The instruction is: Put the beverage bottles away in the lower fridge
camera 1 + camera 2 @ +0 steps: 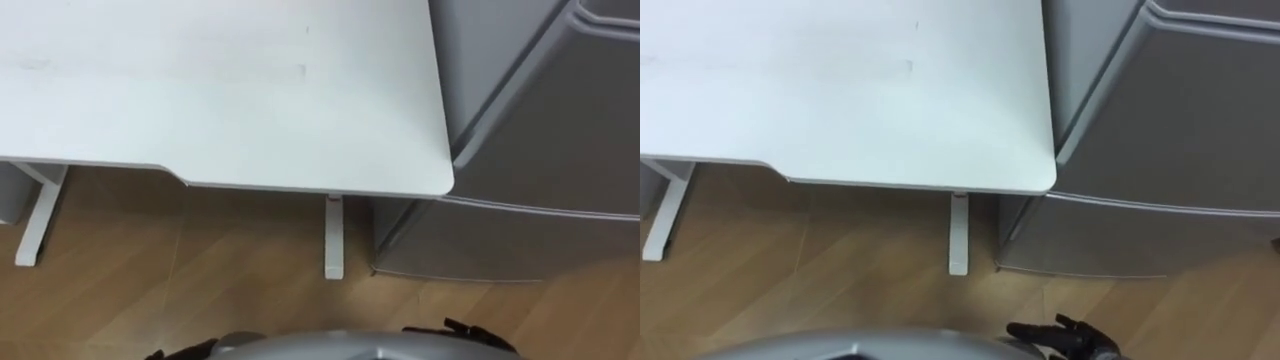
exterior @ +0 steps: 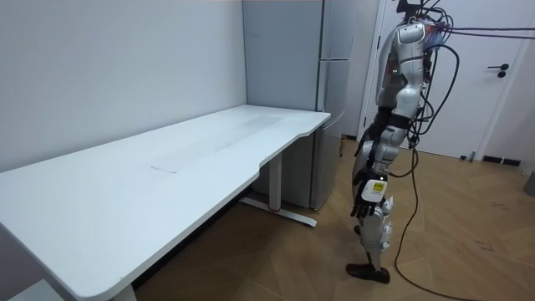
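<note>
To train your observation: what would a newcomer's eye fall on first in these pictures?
First, the broad white table, spreading across the upper left of the eye views. Next, the tall grey fridge beside the table's right end, its upper and lower doors shut. The robot stands on the wooden floor, facing both.

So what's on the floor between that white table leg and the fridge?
Nothing: the stretch of wood floor between the table leg and the fridge is bare, as the left eye view shows.
</note>
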{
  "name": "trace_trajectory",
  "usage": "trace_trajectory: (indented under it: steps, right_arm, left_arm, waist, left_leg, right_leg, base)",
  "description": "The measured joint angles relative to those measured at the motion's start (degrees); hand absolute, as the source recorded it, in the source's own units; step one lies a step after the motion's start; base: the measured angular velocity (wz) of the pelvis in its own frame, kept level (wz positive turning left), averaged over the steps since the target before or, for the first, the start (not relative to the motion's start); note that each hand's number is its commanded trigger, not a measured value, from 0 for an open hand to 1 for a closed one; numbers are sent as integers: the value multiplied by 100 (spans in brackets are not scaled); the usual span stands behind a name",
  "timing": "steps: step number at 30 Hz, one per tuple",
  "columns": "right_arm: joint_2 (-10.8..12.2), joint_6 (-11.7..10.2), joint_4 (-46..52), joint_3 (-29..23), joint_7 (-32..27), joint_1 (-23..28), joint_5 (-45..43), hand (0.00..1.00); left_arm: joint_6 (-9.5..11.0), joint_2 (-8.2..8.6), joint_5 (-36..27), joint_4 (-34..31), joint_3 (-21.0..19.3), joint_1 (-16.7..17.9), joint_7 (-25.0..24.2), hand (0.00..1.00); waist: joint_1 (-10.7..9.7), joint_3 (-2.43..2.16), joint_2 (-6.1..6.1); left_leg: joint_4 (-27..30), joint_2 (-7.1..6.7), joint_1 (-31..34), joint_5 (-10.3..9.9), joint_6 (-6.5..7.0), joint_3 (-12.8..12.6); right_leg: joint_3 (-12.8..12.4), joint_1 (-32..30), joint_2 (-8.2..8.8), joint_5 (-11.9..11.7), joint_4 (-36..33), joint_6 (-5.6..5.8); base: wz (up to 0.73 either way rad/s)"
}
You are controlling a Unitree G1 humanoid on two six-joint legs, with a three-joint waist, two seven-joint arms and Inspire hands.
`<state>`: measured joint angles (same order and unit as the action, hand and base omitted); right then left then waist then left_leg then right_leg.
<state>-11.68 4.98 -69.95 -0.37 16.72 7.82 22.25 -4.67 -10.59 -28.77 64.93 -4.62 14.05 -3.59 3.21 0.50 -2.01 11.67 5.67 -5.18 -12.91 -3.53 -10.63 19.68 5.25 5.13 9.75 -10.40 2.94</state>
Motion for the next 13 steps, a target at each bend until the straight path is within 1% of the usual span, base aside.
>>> trace_trajectory:
  steps: [2,3,4,7,9,13]
  right_arm:
    - [3,4,-69,-113,-115,0,-2,0]
    - [3,-1,-135,-163,-178,-5,-4,0]
    - [1,4,-155,-215,-205,-2,-5,0]
    - [2,9,-195,-274,-229,0,-4,0]
    - [6,10,-232,-319,-231,0,-7,0]
    - [10,5,-260,-341,-314,0,-7,0]
  left_arm:
    - [-32,51,137,9,-104,4,49,0]
    - [-34,66,212,23,-126,-8,55,0]
    - [-38,67,259,29,-140,-6,55,0]
    - [-88,68,463,35,-204,-3,57,0]
    - [-130,71,471,37,-213,-1,67,0]
    - [-134,92,469,44,-245,6,79,0]
  waist:
    - [-5,16,3]
    - [-1,5,25]
    - [-4,13,22]
    - [-6,10,30]
    - [-5,12,31]
    - [-24,17,35]
  left_leg:
    - [-25,-11,-55,0,0,5]
    - [-26,-19,-64,0,0,20]
    - [-30,-23,-66,0,0,34]
    - [-39,-29,-75,0,0,49]
    - [-46,-31,-94,0,0,48]
    - [-64,-38,-138,0,0,47]
  right_leg:
    - [4,56,7,9,5,14]
    - [9,71,10,12,21,19]
    - [12,69,6,10,57,21]
    - [16,76,6,10,74,23]
    - [13,94,7,12,74,27]
    - [17,172,9,19,83,38]
  base:
    - [2]
    - [6]
    - [5]
    - [1]
    - [0]
    - [0]
